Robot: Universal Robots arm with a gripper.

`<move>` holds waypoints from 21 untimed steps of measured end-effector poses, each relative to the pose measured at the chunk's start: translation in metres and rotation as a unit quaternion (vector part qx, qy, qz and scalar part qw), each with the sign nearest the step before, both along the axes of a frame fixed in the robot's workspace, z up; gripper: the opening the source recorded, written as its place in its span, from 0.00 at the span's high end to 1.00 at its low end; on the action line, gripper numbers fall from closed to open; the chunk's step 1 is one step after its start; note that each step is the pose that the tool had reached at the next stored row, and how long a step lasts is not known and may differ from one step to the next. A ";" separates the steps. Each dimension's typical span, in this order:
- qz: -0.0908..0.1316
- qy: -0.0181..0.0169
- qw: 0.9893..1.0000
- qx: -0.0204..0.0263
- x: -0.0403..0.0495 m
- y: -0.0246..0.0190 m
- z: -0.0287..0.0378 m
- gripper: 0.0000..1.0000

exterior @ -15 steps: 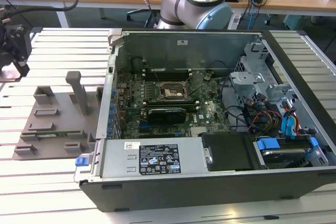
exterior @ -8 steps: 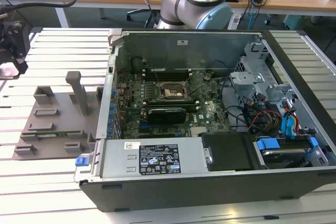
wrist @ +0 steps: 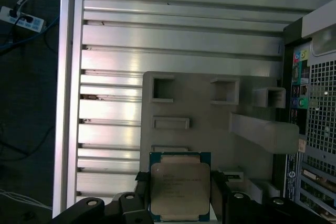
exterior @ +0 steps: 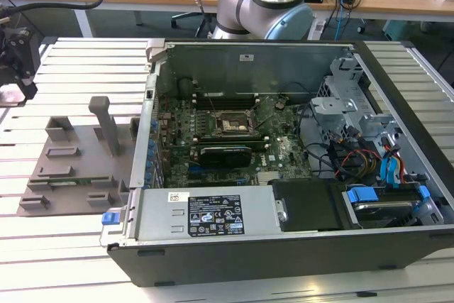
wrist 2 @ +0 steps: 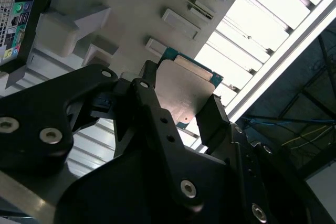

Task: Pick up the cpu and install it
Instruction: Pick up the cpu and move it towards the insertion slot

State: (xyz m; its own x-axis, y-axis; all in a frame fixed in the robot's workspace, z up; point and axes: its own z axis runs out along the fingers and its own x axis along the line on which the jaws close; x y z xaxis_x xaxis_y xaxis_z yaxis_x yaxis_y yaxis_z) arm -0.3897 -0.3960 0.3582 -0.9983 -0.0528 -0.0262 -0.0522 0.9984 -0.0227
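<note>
The small flat square cpu with a silvery metal top and thin green rim (wrist: 180,184) is sitting clamped by opposite edges between the black fingers (wrist: 218,192) of the pincer (wrist: 180,195). It is hanging over the grey plastic holder tray (wrist: 199,108); whether they are touching, I cannot tell. The tray is lying on the slatted aluminium bench (wrist: 184,40), at the exterior view's left, just beside the open black computer case (exterior: 248,257).

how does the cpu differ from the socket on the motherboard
The cpu has a silvery top on a green board; the socket is a silvery metal frame. The cpu is held in the tool over the grey tray; the socket is fixed inside the open case. Both are roughly square.
</note>
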 end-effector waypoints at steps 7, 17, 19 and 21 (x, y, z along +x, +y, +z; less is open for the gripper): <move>0.000 0.000 1.000 0.000 0.0006 0.0000 0.0063 0.45; 0.000 0.000 1.000 0.000 0.0006 0.0001 0.0284 0.45; 0.000 0.000 1.000 0.000 0.0006 0.0001 0.0341 0.45; 0.000 0.000 1.000 0.000 0.0006 0.0001 0.0381 0.45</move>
